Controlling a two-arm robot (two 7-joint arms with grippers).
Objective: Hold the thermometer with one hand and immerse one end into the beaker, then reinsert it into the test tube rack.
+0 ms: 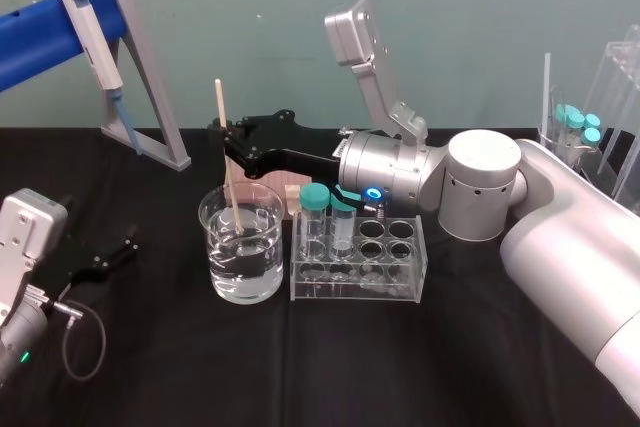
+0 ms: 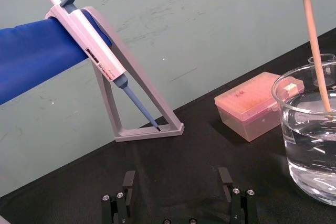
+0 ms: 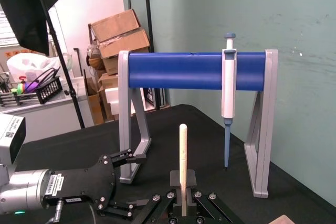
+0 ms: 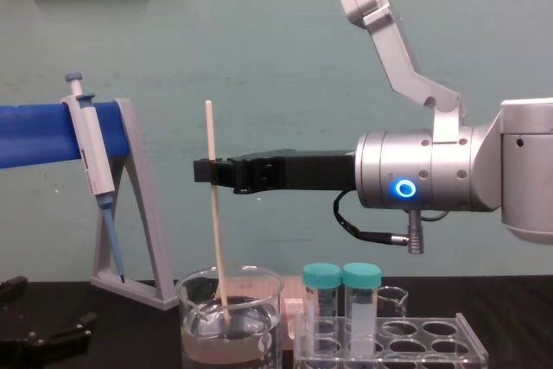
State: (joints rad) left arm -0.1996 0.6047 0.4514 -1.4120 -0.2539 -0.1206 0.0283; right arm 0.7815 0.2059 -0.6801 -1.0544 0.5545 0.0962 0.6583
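The thermometer (image 1: 228, 159) is a thin cream rod, nearly upright, with its lower end in the water of the beaker (image 1: 262, 282). My right gripper (image 1: 226, 139) reaches in from the right and is shut on the rod's upper part, well above the beaker rim. In the chest view the thermometer (image 4: 214, 231) runs down from the right gripper (image 4: 207, 170) into the beaker (image 4: 194, 321). The clear test tube rack (image 1: 400, 282) stands just right of the beaker, with two teal-capped tubes (image 1: 316, 199) in it. My left gripper (image 2: 177, 182) is held open above the table to the left, with nothing in it.
A grey stand with a blue bar (image 1: 150, 97) holds a pipette (image 1: 85, 32) at the back left. A pink tip box (image 2: 257, 103) sits behind the beaker. More capped tubes in a clear holder (image 1: 580, 127) stand at the far right. A black cloth covers the table.
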